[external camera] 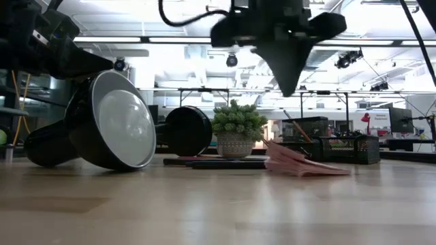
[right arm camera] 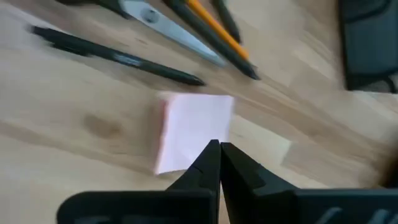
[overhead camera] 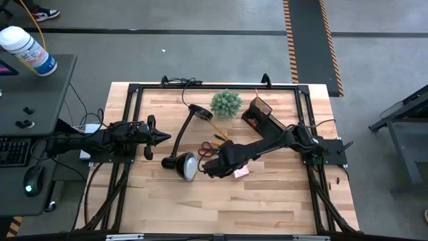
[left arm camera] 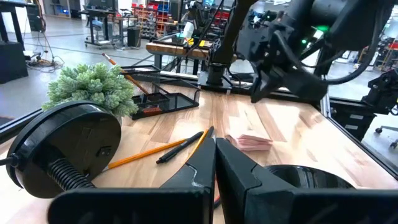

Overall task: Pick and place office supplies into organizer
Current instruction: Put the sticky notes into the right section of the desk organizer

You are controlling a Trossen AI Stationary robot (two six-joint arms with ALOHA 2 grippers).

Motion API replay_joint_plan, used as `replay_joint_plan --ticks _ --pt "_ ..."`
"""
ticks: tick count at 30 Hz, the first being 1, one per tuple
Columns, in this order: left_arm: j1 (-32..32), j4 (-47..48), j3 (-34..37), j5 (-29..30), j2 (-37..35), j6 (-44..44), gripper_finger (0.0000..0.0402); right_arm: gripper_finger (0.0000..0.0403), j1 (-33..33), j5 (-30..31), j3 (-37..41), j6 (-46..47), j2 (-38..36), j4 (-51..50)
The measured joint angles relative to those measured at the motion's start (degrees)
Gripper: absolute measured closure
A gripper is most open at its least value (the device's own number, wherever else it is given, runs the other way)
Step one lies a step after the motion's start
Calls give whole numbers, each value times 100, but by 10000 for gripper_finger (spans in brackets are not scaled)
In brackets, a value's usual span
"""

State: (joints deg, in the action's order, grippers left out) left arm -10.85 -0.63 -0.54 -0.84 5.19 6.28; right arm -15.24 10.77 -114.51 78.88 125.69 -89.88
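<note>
Here we are looking down on a pale butcher-block table [overhead camera: 267,201] of glued wood strips, framed by black rails, standing on a grey concrete floor with orange-and-black hazard tape; the low view is showing a bright workshop hall behind it. At the left edge the left gripper [overhead camera: 162,138] is hovering with its fingers pressed together, empty. Beside it the black gooseneck lamp [overhead camera: 187,164] is lying tipped, its round glossy shade facing forward. Further right the red-handled scissors [overhead camera: 206,148], an orange pencil [left arm camera: 152,152] and a dark pen [right arm camera: 118,56] are lying flat. The right gripper [right arm camera: 219,147] is hanging just above the square pink sticky-note pad [right arm camera: 193,127], fingers closed on nothing. Behind, a fuzzy green plant [overhead camera: 226,102] is sitting beside the dark rectangular organizer [overhead camera: 262,112].
</note>
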Motion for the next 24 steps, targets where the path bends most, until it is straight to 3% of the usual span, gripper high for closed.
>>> replay_joint_plan --ticks 11,24 --pt "-1 -1 0 0 33 0 401 385 63 -559 393 183 -21 660" --pt "0 1 0 0 33 0 401 233 185 -825 1420 201 -28 2117"
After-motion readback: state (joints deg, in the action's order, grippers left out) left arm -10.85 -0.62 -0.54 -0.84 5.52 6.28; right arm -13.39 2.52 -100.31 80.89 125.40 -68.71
